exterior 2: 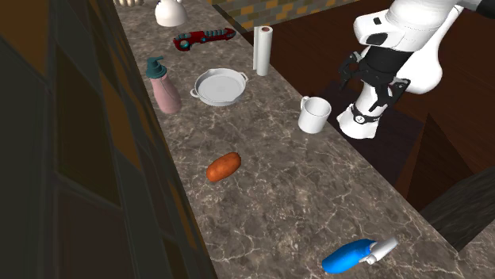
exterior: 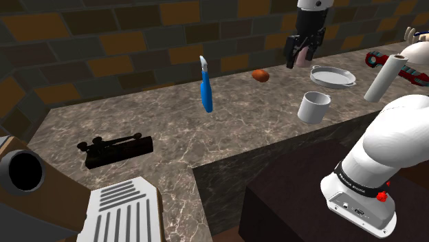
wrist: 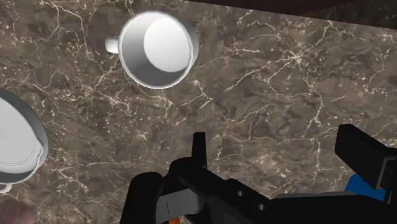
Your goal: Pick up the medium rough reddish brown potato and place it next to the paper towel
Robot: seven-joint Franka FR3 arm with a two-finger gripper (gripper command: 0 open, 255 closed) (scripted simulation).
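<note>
Reddish-brown, rough-skinned potato (exterior: 260, 75) (exterior 2: 223, 166) found lying on its side on the dark, white-veined stone counter (exterior: 240, 130) (exterior 2: 293, 190) (wrist: 267, 83), close to the wall (exterior: 137, 41) of brown and orange tiles. Placed between a blue spray bottle (exterior: 205, 86) (exterior 2: 353, 256), standing upright on the stone, and a shallow white pan (exterior: 333, 75) (exterior 2: 220, 85) (wrist: 16, 149) with small side handles, and touching neither. Noted the paper towel (exterior: 383, 77) (exterior 2: 262, 49) as a white roll standing upright at the counter's open edge, past the pan and well apart from the potato. Saw a white mug (exterior: 314, 107) (exterior 2: 314, 115) (wrist: 158, 49) upright near that same edge, between the roll and the potato, handle turned toward the pan in the wrist view. Found the black gripper (exterior: 301, 56) (wrist: 277, 143) hanging in the air over the counter, up and to the shoulder view's right of the potato, fingers spread apart with only bare stone between them and nothing held. Looked down from the wrist on the mug, ahead of the fingers. Also noted a pink bottle (exterior 2: 164, 87) with a grey-blue top against the wall beside the pan, a red tool (exterior: 377, 58) (exterior 2: 204, 36) beyond the roll, and a black device (exterior: 117, 148) far along the counter at the shoulder view's left.
</note>
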